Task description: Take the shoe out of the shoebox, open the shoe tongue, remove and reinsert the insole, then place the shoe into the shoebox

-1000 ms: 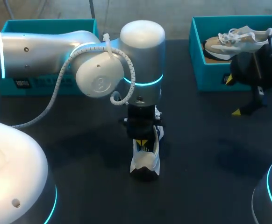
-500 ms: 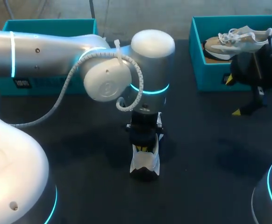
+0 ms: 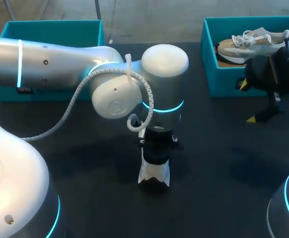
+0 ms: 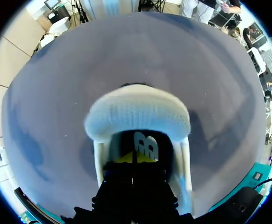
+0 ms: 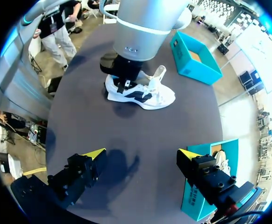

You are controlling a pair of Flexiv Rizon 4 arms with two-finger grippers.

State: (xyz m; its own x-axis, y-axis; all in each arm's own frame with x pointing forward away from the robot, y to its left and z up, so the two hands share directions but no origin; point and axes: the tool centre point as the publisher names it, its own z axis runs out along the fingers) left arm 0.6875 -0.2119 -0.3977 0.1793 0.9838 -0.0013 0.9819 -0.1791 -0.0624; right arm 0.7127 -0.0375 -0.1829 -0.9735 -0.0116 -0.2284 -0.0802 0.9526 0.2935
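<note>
White low-top sneaker with dark navy side panels (image 3: 154, 173) sits upright on the black table (image 3: 224, 163), about mid-table, lengthwise near-to-far. It is out of both boxes.

Left gripper (image 4: 133, 157) is straight above it, pointing down into the shoe's opening toward the near end. In the left wrist view its end is inside the opening, with the white knit rounded end of the shoe just ahead of it and the dark lining on either side. Grip state: can't tell from any view whether it is clamped on anything in there. The silver left arm (image 3: 60, 59) comes in from the left and hides the far part of the shoe in the head view, so only the near white end shows.

Right gripper (image 5: 140, 156) is spread wide and holding nothing. It hangs over bare table at the right, well apart from the sneaker.

Open teal cardboard box (image 3: 50, 27) stands at the far left, well clear of the shoe. A second teal box (image 3: 209, 59) stands at the far right, just beyond the right gripper, with a beige-and-white laced sneaker (image 3: 251, 42) lying inside it.
</note>
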